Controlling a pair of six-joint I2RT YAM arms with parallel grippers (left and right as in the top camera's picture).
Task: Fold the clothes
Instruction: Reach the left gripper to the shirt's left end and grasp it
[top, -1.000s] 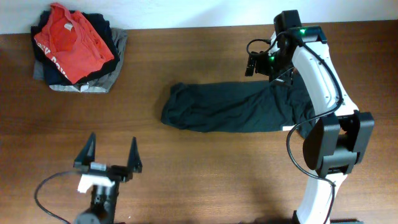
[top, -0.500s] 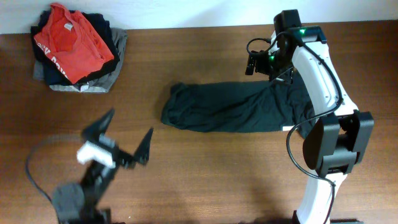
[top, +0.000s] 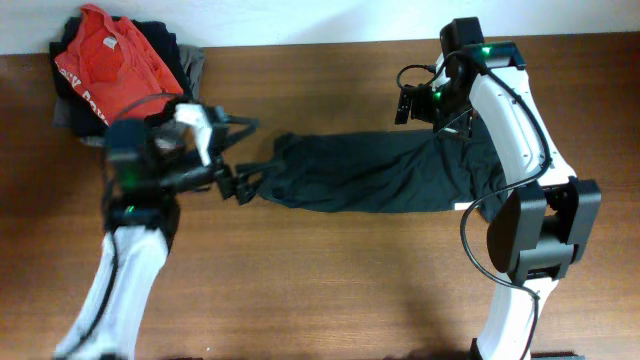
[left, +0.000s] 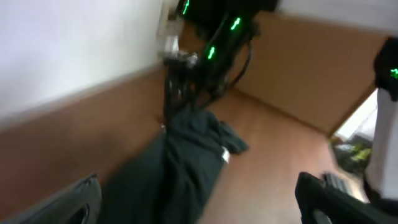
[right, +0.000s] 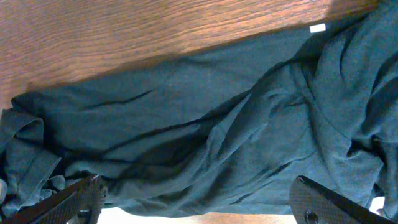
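One large, soft, near-black charcoal garment (top: 370, 180) lies stretched out on the brown wooden table (top: 330, 290), around the middle and reaching toward the right edge. Its long axis runs side to side, parallel to the far edge. It is wrinkled and gathered into a long band rather than spread flat. A small white tag (right: 317, 28) shows at one border in the right wrist view.

The left end effector (top: 243, 158) is at the garment's left end, fingers spread wide and empty, with the cloth lying straight ahead of it toward the right edge. The blur hides whether it touches the fabric. The right end effector (top: 405, 103) hangs over the opposite end, nearer the far edge, also wide open and holding nothing, with the cloth below it. Each arm is nearest its own end, so I judge a lengthwise fold wants both.

By count there are one laid-out garment, two arms, and one heap of other clothes (top: 165, 45) in the far left corner, topped by a red T-shirt (top: 110, 70).
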